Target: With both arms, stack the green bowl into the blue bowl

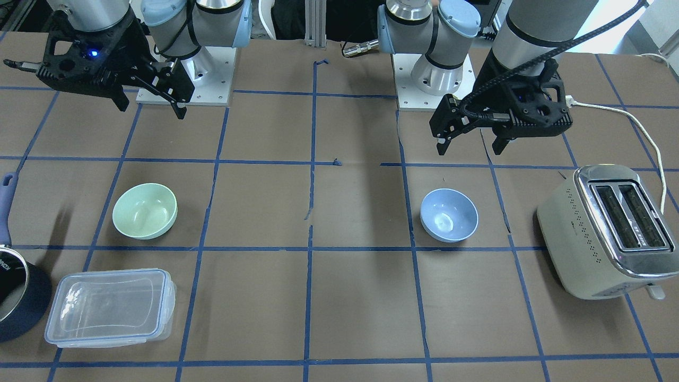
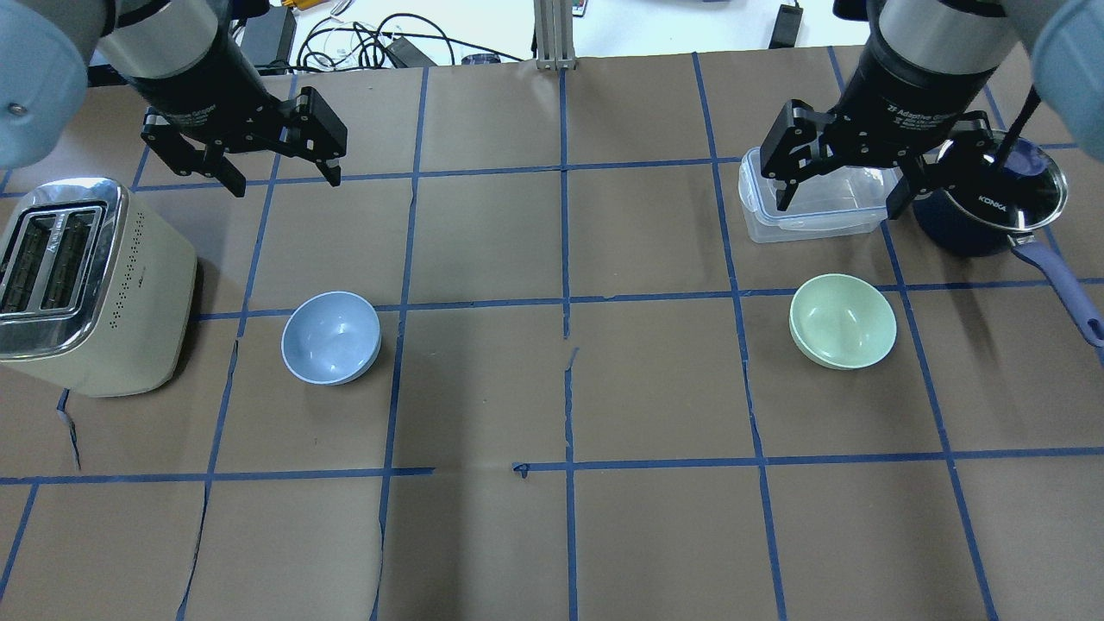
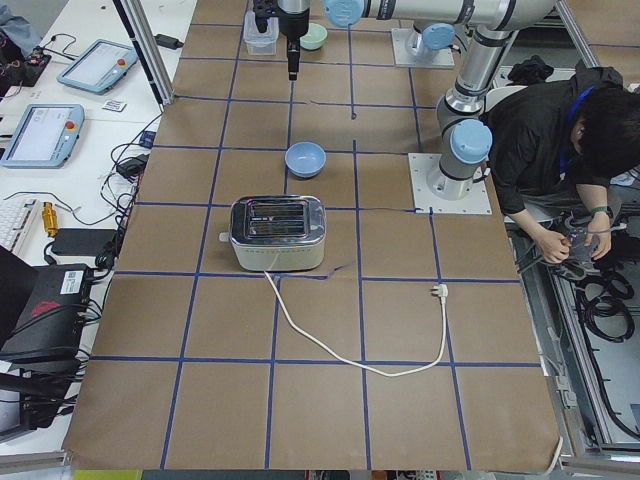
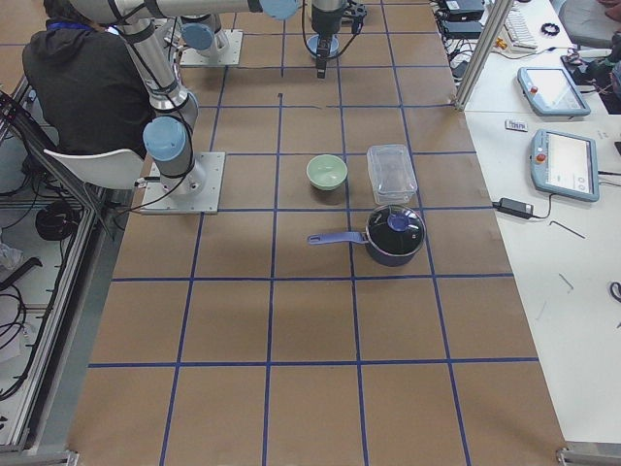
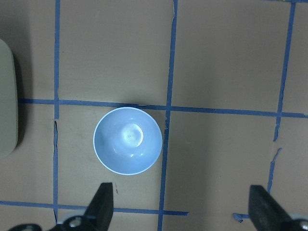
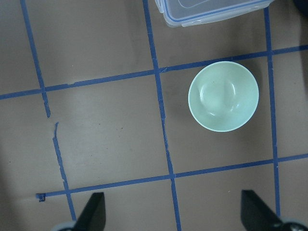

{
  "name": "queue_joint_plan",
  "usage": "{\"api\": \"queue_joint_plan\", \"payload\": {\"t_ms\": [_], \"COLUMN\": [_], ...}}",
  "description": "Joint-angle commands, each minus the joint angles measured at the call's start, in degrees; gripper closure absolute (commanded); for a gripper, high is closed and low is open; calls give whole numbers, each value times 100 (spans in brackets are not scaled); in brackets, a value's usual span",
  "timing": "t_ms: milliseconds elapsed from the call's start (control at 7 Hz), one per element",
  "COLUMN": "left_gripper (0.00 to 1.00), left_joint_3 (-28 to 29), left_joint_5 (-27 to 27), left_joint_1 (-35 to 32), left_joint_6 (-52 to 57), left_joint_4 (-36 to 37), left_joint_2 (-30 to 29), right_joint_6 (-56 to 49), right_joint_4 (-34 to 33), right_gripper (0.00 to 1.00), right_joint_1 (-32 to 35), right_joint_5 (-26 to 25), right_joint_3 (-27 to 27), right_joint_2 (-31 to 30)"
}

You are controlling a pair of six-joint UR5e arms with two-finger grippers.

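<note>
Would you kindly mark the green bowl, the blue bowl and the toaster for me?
green bowl (image 2: 843, 321): overhead exterior view, on the bowl's inner floor.
blue bowl (image 2: 331, 337): overhead exterior view, on its glossy inner floor.
toaster (image 2: 129, 289): overhead exterior view, on its cream side wall.

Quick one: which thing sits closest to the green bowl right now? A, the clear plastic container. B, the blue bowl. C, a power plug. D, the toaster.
A: the container lies in the grid square next to the green bowl, while the blue bowl and toaster are across the table on the left arm's side.
</note>
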Motion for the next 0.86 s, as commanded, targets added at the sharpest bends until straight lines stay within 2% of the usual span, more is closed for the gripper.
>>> {"api": "queue_joint_plan", "payload": {"t_ms": [0,714], "left_gripper": [0,0], "left_joint_3": [-7,-51], "left_joint_5": [45,80], "left_joint_1": [-3,-12], "left_joint_6": [3,12], "left_joint_4": [24,24], "left_joint_2": [5,40], "right_joint_6": [6,6], "right_joint_4": [14,5], "right_gripper": [0,0], "right_joint_1": [0,0], "right_joint_5": [-6,-50], "right_joint_3": [13,83], "right_joint_2": [-9,-36]}}
